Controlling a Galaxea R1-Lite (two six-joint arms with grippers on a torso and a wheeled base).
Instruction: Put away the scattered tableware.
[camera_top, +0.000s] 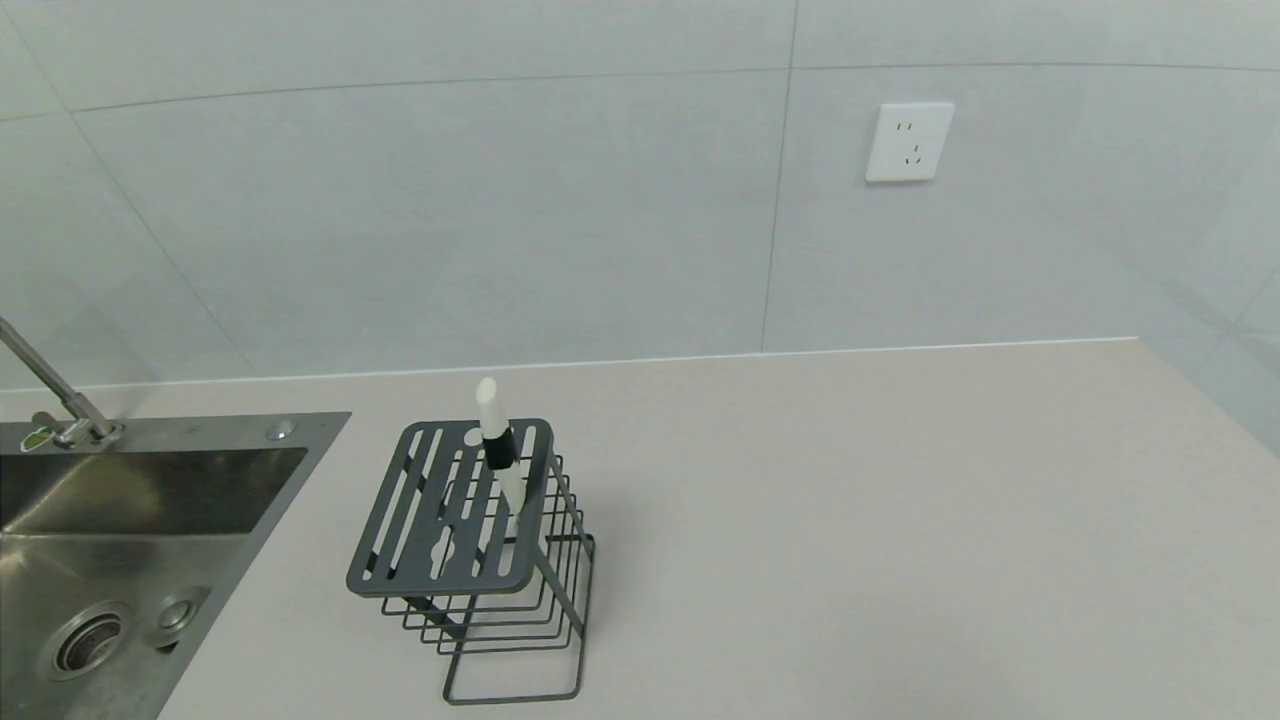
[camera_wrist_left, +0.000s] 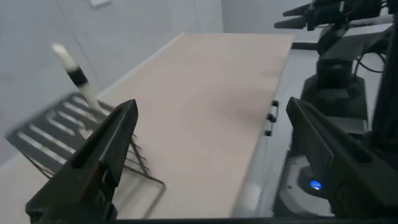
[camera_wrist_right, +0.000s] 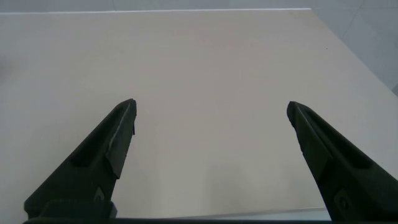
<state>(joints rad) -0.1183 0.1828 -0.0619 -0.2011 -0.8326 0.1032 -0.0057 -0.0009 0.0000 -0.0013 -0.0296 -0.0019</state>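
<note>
Both were spread wide and held nothing. My left end effector (camera_wrist_left: 211, 109) hung over the tabletop (camera_top: 900, 520). Just off to one side of it stood the slotted rack (camera_wrist_left: 50, 134), with the white-handled utensil (camera_wrist_left: 78, 74) upright in a slot. My right end effector (camera_wrist_right: 211, 109) faced bare tabletop, well apart from the rack. I judged that piece stowed. To finish well, I should draw my left arm away without brushing the tall handle.
</note>
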